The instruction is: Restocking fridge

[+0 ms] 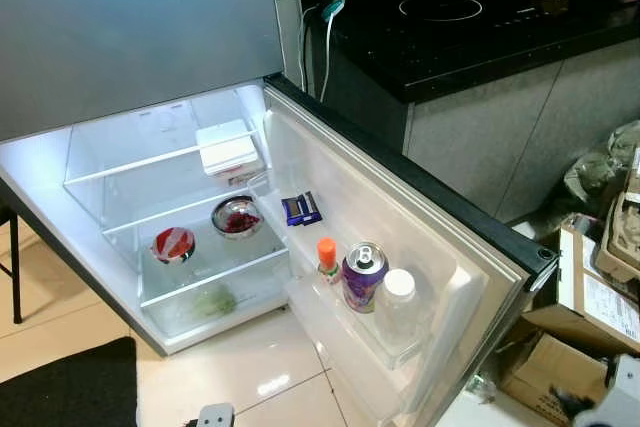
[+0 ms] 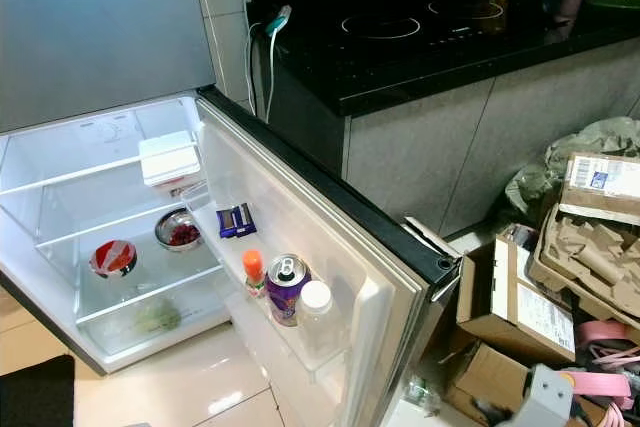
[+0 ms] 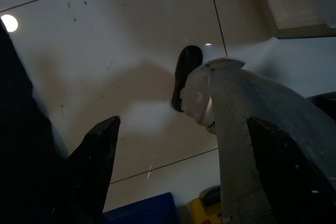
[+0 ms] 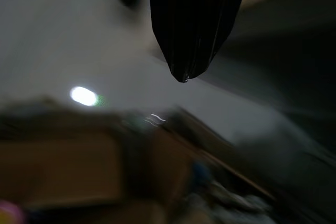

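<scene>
The fridge [image 1: 120, 157] stands open, lit inside. Its door shelf [image 1: 400, 352] carries a purple can [image 1: 363, 277], a clear bottle with a white cap [image 1: 398, 307], a small orange-capped bottle [image 1: 327, 258] and a dark blue packet [image 1: 301, 209]. Inside, a white box [image 1: 228, 150] rests on the upper shelf. Below it are a metal bowl of red food [image 1: 237, 216] and a red-and-white covered bowl [image 1: 173, 244]. Greens [image 1: 210, 300] lie in the bottom drawer. My left gripper [image 3: 194, 177] hangs open over the floor, holding nothing. A black finger [image 4: 194, 19] of my right gripper shows, blurred.
A black counter with a cooktop [image 1: 480, 17] runs behind the open door. Cardboard boxes [image 2: 530, 307] and bags [image 2: 590, 147] are piled on the floor at the right. A dark mat [image 1: 70, 387] lies at the lower left on pale tiles [image 1: 250, 367].
</scene>
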Available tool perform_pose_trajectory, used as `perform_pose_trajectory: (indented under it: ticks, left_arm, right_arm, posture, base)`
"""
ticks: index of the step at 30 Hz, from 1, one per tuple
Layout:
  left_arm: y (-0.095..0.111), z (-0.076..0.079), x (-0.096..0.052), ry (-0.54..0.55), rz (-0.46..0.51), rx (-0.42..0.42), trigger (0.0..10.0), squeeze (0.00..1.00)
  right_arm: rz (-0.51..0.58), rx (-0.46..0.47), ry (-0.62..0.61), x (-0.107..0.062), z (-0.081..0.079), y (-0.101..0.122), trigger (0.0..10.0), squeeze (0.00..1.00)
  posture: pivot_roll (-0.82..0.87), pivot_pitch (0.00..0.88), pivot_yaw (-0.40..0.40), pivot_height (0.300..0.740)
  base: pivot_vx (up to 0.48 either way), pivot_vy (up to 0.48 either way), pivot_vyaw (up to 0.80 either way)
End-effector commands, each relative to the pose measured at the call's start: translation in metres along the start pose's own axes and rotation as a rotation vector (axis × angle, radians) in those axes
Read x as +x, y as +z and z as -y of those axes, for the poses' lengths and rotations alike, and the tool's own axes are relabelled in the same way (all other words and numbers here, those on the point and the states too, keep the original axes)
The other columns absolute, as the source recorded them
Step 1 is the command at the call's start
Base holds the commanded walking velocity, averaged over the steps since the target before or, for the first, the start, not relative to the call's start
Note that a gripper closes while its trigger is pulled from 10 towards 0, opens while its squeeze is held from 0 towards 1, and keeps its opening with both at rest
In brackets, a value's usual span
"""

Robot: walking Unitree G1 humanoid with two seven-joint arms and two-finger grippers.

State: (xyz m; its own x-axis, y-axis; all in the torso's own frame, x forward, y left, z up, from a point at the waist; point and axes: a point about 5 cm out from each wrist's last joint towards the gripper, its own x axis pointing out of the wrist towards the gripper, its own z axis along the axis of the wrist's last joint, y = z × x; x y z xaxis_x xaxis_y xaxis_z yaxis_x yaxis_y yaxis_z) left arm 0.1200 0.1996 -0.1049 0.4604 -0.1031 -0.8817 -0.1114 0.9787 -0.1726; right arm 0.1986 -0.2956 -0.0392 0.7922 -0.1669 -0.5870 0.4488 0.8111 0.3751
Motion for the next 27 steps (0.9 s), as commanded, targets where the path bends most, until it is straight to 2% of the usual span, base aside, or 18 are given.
perform_pose_trajectory:
  ticks: [1,4,5,6,7,8,9,10,11,12,13,14,23,25,27]
  left_arm:
    - [-0.005,0.0,-0.001,0.002,-0.015,-0.002,10.0,0.0]
    - [-0.005,0.0,-0.001,0.002,-0.015,-0.002,10.0,0.0]
    - [-0.005,0.0,-0.001,0.003,-0.014,-0.004,10.0,0.0]
    - [-0.005,0.0,-0.001,0.002,-0.014,-0.004,10.0,0.0]
    - [-0.005,0.0,-0.001,0.002,-0.014,-0.004,10.0,0.0]
    - [-0.005,0.0,-0.001,0.001,-0.014,-0.003,10.0,0.0]
    - [-0.005,0.0,-0.001,0.001,-0.014,-0.003,10.0,0.0]
    - [-0.005,0.0,-0.001,-0.001,-0.013,-0.004,10.0,0.0]
    - [-0.005,0.0,-0.001,-0.001,-0.013,-0.004,10.0,0.0]
    - [-0.005,0.0,-0.001,-0.002,-0.014,-0.003,10.0,0.0]
    - [-0.005,0.0,-0.001,-0.002,-0.014,-0.003,10.0,0.0]
    - [-0.005,0.0,-0.001,-0.003,-0.015,0.001,10.0,0.0]
    - [-0.004,-0.002,-0.001,-0.003,-0.015,0.001,10.0,0.0]
    - [-0.004,-0.002,-0.001,-0.003,-0.015,0.001,10.0,0.0]
    - [-0.004,-0.002,-0.001,-0.003,-0.016,0.002,10.0,0.0]
  right_arm:
    - [0.021,0.072,0.086,0.001,-0.006,0.002,10.0,0.0]
    - [0.024,0.088,0.121,0.002,-0.009,0.003,10.0,0.0]
    - [0.023,0.102,0.169,0.002,-0.013,0.003,10.0,0.0]
    - [-0.004,0.109,0.269,0.002,-0.022,0.0,10.0,0.0]
    - [-0.004,0.109,0.269,0.002,-0.022,0.0,10.0,0.0]
    - [-0.035,0.114,0.366,0.002,-0.03,-0.005,10.0,0.0]
    - [-0.035,0.114,0.366,0.002,-0.03,-0.005,10.0,0.0]
    - [-0.131,0.13,0.613,-0.003,-0.048,-0.017,10.0,0.0]
    - [-0.131,0.13,0.613,-0.003,-0.048,-0.017,10.0,0.0]
    - [-0.177,0.128,0.724,-0.007,-0.054,-0.021,10.0,0.0]
    - [-0.177,0.128,0.724,-0.007,-0.054,-0.021,10.0,0.0]
    - [-0.268,0.121,0.903,-0.016,-0.062,-0.029,10.0,0.0]
    - [-0.395,0.106,1.106,-0.027,-0.072,-0.035,10.0,0.0]
    - [-0.459,0.129,1.257,-0.036,-0.078,-0.032,10.0,0.0]
    - [-0.453,0.109,1.235,-0.034,-0.077,-0.033,10.0,0.0]
  posture:
    - [-0.08,0.0,0.016,0.74]
    - [-0.08,0.0,0.016,0.74]
    - [-0.08,0.0,0.016,0.74]
    - [-0.08,0.0,0.015,0.74]
    - [-0.08,0.0,0.015,0.74]
    - [-0.08,0.0,0.015,0.74]
    - [-0.08,0.0,0.015,0.74]
    - [-0.09,0.0,0.014,0.74]
    - [-0.09,0.0,0.014,0.74]
    - [-0.09,0.0,0.014,0.74]
    - [-0.09,0.0,0.014,0.74]
    - [-0.09,0.0,0.015,0.74]
    - [-0.09,0.0,0.016,0.74]
    - [-0.09,0.0,0.019,0.74]
    - [-0.09,0.0,0.019,0.74]
  base:
    - [0.0,0.0,0.0]
    - [0.0,0.0,0.0]
    - [0.0,0.0,0.0]
    - [0.0,0.0,0.0]
    - [0.0,0.0,0.0]
    - [0.0,0.0,0.0]
    - [0.0,0.0,0.0]
    - [0.0,0.0,0.0]
    - [0.0,0.0,0.0]
    - [0.0,0.0,0.0]
    - [0.0,0.0,0.0]
    - [0.0,0.0,0.0]
    - [0.0,0.0,0.0]
    - [0.0,0.0,0.0]
    - [0.0,0.0,0.0]
